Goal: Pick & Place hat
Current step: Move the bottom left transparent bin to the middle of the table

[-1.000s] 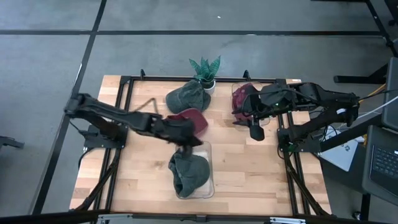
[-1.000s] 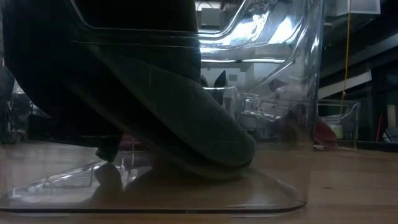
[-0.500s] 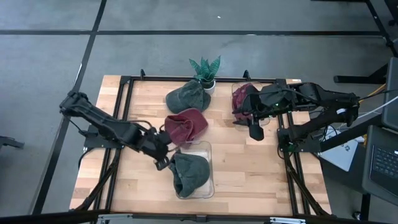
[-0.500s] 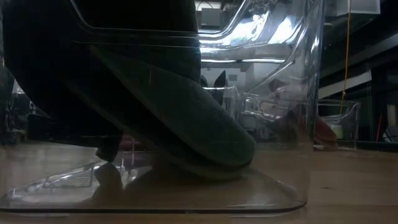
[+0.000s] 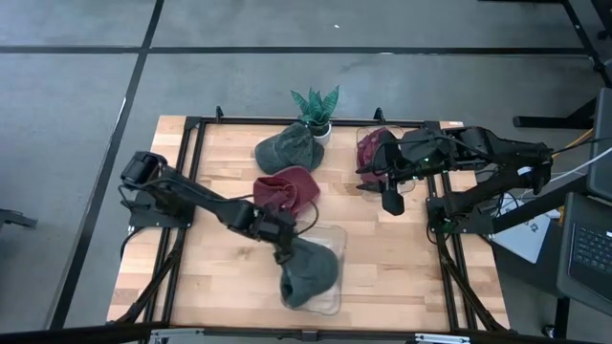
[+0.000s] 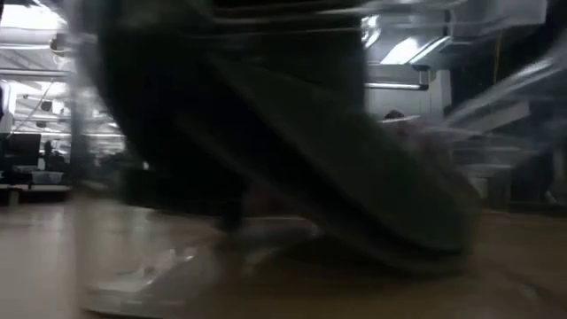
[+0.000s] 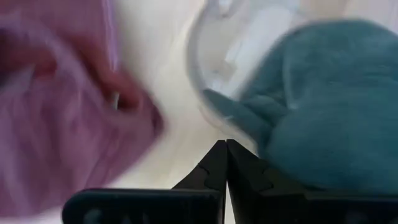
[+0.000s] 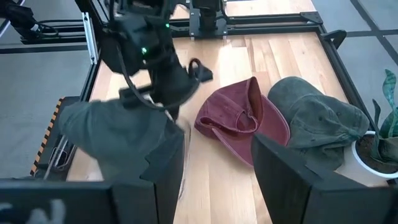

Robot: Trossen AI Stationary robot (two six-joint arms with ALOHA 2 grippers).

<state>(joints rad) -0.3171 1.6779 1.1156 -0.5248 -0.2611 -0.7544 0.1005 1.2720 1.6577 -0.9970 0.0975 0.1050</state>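
The left gripper [image 5: 283, 250] is being held low over the table [image 5: 382, 277], its fingers [image 7: 225, 163] pressed together with nothing between them, at the far edge of the clear bin [image 5: 330, 239]. Half a second earlier it was lying just left of the bin; now it has been carried rightward and is touching the bin's upper left corner. The bin has been turned and pushed: earlier it was sitting square to the table's edge, and now it is being seen skewed, its upper end swung toward the right. The dark green hat [image 5: 311, 274] inside it has been shifted along with it and is bulging over the bin's lower left rim. In the low view the bin and the hat are being shown blurred and displaced to the right.

The maroon hat [image 5: 286, 190] is lying on the wood just beside the left arm, where it was before. A second green hat [image 5: 287, 146] is resting against the potted plant [image 5: 316, 108] at the far edge, unchanged.

The right gripper [image 5: 391, 198] is being kept parked over the right side of the table, jaws apart and empty, beside another maroon hat [image 5: 370, 150]; its position has not been altered.
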